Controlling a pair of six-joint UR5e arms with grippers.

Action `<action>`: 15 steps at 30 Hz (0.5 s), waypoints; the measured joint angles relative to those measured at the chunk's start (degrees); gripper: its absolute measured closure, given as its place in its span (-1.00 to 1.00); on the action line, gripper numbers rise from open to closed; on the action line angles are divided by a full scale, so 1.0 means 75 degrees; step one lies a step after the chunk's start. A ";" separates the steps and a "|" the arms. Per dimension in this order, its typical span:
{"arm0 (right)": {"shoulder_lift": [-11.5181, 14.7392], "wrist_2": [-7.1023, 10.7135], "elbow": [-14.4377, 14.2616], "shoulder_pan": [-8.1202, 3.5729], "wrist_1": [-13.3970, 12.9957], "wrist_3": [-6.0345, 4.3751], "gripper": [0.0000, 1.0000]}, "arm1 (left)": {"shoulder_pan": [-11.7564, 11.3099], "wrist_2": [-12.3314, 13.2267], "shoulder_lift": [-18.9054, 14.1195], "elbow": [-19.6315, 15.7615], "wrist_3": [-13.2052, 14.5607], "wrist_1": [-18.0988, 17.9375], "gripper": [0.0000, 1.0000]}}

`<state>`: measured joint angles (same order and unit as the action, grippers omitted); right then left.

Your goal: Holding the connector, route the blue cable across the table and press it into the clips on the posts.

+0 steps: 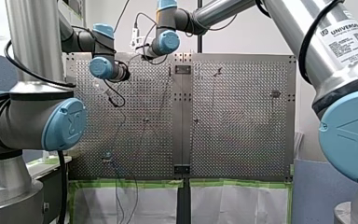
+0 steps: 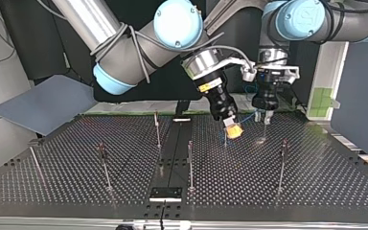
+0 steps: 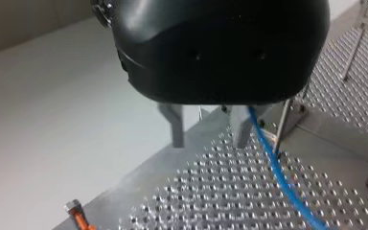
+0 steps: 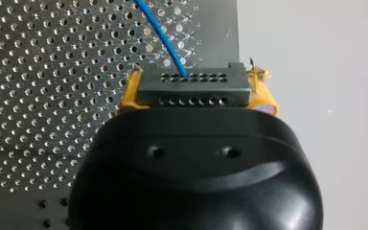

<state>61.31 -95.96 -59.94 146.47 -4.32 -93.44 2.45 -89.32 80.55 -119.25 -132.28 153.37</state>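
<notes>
My right arm comes in from the top view's left and slants down over the middle of the perforated table (image 2: 316, 182), its wrist tilted so that my right gripper (image 2: 233, 130) points down and towards the camera, just above the plate. Its yellow fingers (image 4: 130, 88) pinch the black connector (image 4: 194, 88) from both sides; the connector's rows of small holes face the wrist camera, and the blue cable (image 4: 163, 38) leaves its far edge and runs away over the table. My left arm enters at the top view's right and hangs almost straight down, with my left gripper (image 3: 208, 136) close beside the right one, near the table's far edge. Its metal fingers (image 3: 177, 127) are spread, with nothing between them; the cable passes just outside one finger and trails on across the holes. A thin upright post (image 3: 281, 125) stands just beyond that finger, close to the cable, and the pictures do not show whether they touch. Further posts (image 2: 190, 163) stand apart over the nearer part of the table, well clear of both grippers. A small orange-and-metal piece (image 3: 79, 220) sits at the table's edge.
</notes>
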 joint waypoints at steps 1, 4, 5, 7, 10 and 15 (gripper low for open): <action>-0.0003 -0.0001 0.0001 0.0000 0.0000 0.0000 1.00 | -0.0007 0.0063 0.0000 0.0000 -0.0025 -0.0014 0.69; -0.0014 -0.0011 0.0002 0.0000 -0.0002 0.0000 1.00 | -0.0032 0.0288 -0.0008 0.0000 -0.0055 0.0009 0.92; -0.0021 -0.0018 0.0003 0.0000 -0.0002 0.0000 1.00 | -0.0041 0.0373 -0.0015 0.0000 -0.0055 0.0036 0.92; -0.0039 -0.0027 0.0003 0.0000 -0.0002 -0.0004 1.00 | -0.0061 0.0431 -0.0037 -0.0012 -0.0042 0.0096 0.92; -0.0077 -0.0035 0.0003 -0.0006 0.0000 -0.0018 1.00 | -0.0108 0.0344 -0.0089 -0.0063 0.0069 0.0239 0.98; -0.0111 -0.0026 0.0004 -0.0023 -0.0008 -0.0032 1.00 | -0.0200 0.0037 -0.0189 -0.0124 0.0375 0.0543 0.98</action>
<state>60.47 -96.15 -59.92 146.30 -4.38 -93.68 0.95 -89.04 79.13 -120.18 -129.47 157.44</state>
